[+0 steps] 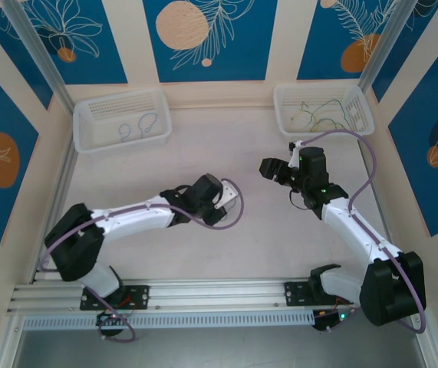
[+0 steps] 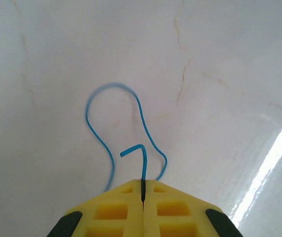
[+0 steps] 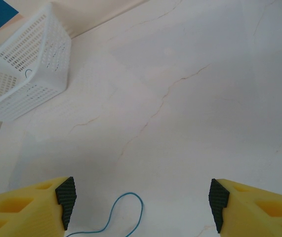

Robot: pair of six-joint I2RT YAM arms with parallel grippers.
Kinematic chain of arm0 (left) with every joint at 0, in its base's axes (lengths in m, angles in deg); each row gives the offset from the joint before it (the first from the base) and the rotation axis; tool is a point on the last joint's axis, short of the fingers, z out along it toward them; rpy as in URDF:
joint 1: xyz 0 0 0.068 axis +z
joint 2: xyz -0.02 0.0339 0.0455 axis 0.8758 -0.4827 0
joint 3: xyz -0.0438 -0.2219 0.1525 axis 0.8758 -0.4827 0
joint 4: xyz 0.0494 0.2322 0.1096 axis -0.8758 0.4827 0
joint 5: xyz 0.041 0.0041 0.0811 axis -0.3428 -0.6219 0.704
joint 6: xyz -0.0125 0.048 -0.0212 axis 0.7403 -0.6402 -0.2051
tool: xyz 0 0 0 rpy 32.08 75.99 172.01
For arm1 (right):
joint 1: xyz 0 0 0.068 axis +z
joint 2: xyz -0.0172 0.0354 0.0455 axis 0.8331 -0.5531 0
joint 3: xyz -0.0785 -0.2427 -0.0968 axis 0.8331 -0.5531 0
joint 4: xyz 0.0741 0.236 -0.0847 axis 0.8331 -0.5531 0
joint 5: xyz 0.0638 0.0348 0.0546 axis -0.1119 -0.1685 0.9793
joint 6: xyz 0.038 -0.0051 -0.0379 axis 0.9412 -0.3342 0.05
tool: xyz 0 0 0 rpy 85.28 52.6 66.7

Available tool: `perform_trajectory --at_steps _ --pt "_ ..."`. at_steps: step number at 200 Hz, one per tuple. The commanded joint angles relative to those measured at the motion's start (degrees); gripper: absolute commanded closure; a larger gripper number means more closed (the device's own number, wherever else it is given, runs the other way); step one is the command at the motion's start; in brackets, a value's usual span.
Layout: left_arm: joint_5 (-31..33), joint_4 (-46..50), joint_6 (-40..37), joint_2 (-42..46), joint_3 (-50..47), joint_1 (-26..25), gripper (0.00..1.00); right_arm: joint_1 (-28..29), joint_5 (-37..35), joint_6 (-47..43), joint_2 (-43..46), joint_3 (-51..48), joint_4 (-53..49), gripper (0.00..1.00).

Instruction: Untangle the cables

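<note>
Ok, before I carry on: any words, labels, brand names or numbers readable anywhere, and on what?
No readable text in any view.
wall panels: blue with leaf and orange-circle artwork, no lettering.
left basket and right basket: plain white mesh, no labels.
left gripper and right gripper: yellow and black, unmarked.
table: faint veining, no print.

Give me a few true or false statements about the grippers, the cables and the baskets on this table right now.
1. The left gripper is shut on a blue cable. True.
2. The right gripper holds a cable. False: its jaws stand open, holding nothing.
3. Both baskets are empty. False: a thin cable lies in the left basket, greenish cables in the right basket.
4. Both baskets stand at the far edge of the table. True.
</note>
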Motion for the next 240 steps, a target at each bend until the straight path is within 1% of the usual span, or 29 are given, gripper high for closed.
perform_trajectory --at_steps 1,47,83,105,124,143,163,186,206,222,240 --pt "1.28 0.54 0.19 3.02 0.72 0.26 1.00 -0.35 -0.89 1.01 1.01 -0.92 1.74 0.26" --pt "1.33 -0.08 2.27 5.35 2.86 4.24 1.00 -0.23 -0.64 1.41 1.39 -1.32 2.62 0.26" --pt "1.97 1.26 1.80 6.57 8.63 8.11 1.00 -0.20 -1.02 0.98 2.09 -1.45 1.91 0.26" --pt "1.02 1.70 0.23 6.99 12.13 10.03 1.00 -0.01 -1.38 1.47 2.41 -1.80 1.90 0.26" --pt "2.16 5.28 -1.65 6.13 17.26 12.04 1.00 0.28 -1.92 2.13 3.28 -2.93 2.63 0.26" --pt "1.77 7.53 -3.45 5.95 21.56 14.38 1.00 0.41 -2.08 2.50 3.95 -4.12 3.26 0.26" --pt "-0.42 7.57 -4.05 6.70 25.28 17.14 1.00 0.52 -2.26 2.15 3.90 -4.18 2.65 0.26" --pt "-1.13 8.08 -4.13 7.33 28.86 19.64 1.00 0.55 -2.64 1.89 4.33 -3.95 1.82 0.26" --pt "0.60 8.05 -6.29 7.69 30.64 21.32 1.00 0.66 -3.00 1.86 5.16 -4.08 1.70 0.26" --pt "0.47 7.40 -8.03 7.12 32.06 24.16 1.00 0.66 -2.96 1.70 5.60 -4.26 1.81 0.26" --pt "-2.13 7.31 -8.13 5.13 35.42 28.42 1.00 0.61 -2.75 1.33 5.45 -4.12 1.68 0.26"
